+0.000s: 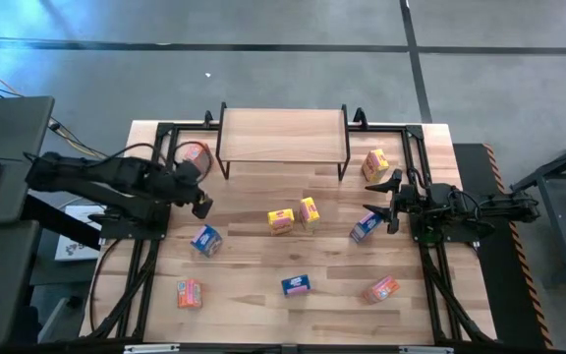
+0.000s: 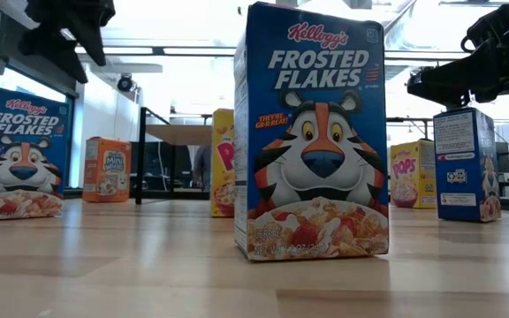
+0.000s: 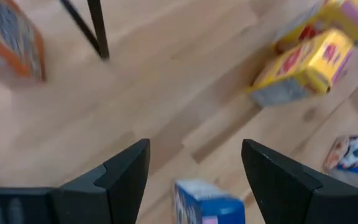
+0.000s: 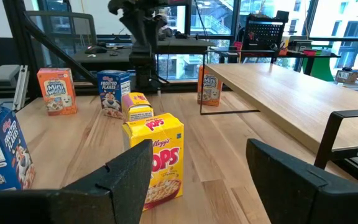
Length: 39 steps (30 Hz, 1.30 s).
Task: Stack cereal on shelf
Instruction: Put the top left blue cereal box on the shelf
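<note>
While the shelf (image 1: 283, 135) stands bare at the table's (image 1: 263, 305) far edge, nine cereal boxes lie scattered across the table. Only the low view shows a blue box (image 2: 312, 132) upright, close up; the high view places it near the front (image 1: 296, 285). Open wood separates the boxes. The left gripper (image 1: 202, 202) hovers above a blue box (image 1: 205, 239), jaws wide and empty. The right gripper (image 1: 378, 197) reaches level toward the two middle yellow boxes (image 1: 281, 220), jaws spread, empty.

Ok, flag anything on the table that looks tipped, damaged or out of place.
Nothing looks damaged or spilled. The cereal boxes stand scattered at mixed angles over the table, and the shelf top is bare. One orange box sits beside the shelf's legs. The left gripper and right gripper hover open.
</note>
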Each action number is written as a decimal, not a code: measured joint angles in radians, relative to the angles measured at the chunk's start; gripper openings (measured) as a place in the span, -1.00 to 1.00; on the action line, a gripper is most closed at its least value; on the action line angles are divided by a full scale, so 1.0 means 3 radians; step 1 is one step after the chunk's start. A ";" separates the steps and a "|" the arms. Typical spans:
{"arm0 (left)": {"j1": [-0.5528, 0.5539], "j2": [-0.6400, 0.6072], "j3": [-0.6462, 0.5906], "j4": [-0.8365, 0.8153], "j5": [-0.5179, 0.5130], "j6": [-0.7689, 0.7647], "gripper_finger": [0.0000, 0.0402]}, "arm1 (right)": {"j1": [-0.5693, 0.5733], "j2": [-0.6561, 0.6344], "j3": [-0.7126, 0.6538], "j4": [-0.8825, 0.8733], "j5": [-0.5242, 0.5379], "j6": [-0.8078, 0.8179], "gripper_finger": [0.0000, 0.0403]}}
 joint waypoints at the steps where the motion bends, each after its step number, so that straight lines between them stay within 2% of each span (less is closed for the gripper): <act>1: -0.0039 0.0048 0.0022 -0.0053 0.0046 -0.0065 0.22 | 0.0001 0.0000 0.0000 0.0001 0.0000 0.0000 0.25; 10: -0.0403 0.0319 0.0048 -0.0153 0.0437 -0.0624 0.22 | 0.0000 0.0000 -0.0001 0.0000 0.0000 0.0000 0.25; 25: -0.0775 0.0655 0.0049 -0.0062 0.0451 -0.1228 0.23 | 0.0000 0.0000 -0.0001 0.0005 0.0000 0.0000 0.25; 35: -0.0870 0.0874 0.0049 -0.0076 0.0450 -0.1269 0.52 | 0.0000 0.0000 -0.0001 0.0006 0.0000 0.0000 0.25; 39: -0.0897 0.1011 0.0049 -0.0079 0.0452 -0.1267 0.56 | 0.0000 0.0000 0.0000 0.0006 0.0000 0.0000 0.25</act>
